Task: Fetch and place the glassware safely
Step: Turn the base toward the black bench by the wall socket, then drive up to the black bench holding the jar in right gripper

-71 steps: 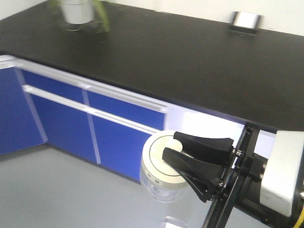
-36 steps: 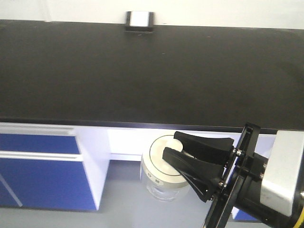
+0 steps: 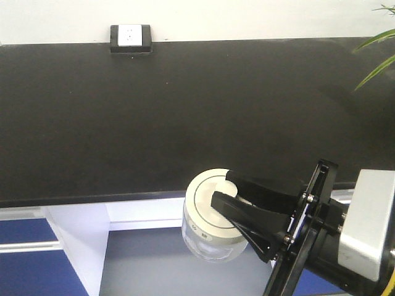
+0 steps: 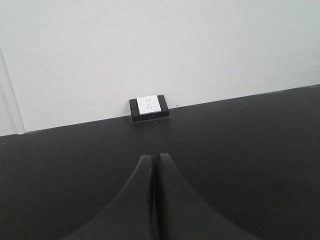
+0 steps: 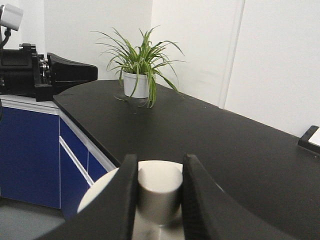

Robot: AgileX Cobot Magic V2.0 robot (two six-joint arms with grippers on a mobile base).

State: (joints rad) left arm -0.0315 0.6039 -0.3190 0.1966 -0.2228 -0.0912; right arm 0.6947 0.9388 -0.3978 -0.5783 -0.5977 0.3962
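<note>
The glassware (image 3: pixel 208 242), a squat clear jar with a cream-white lid (image 3: pixel 202 213), hangs in the air at the black counter's (image 3: pixel 185 111) front edge. My right gripper (image 3: pixel 221 187) is shut on the lid's central knob (image 5: pixel 159 191), one black finger on each side. In the right wrist view the lid (image 5: pixel 98 192) spreads out below the fingers. My left gripper (image 4: pixel 153 156) is shut with nothing in it, hovering above the counter (image 4: pixel 240 135) and pointing toward the wall. It also shows at the far left of the right wrist view as the left gripper (image 5: pixel 94 72).
A wall socket block (image 3: pixel 130 38) sits at the counter's back edge, also seen as the socket (image 4: pixel 148 106). A potted plant (image 5: pixel 136 67) stands on the counter, its leaves (image 3: pixel 376 55) at the right. Blue cabinet doors (image 3: pixel 24 265) lie below the counter.
The view has swung along the counter: the socket block slid left, the cabinets dropped partly out of sight and plant leaves entered at right. The jar stays in the right gripper.
</note>
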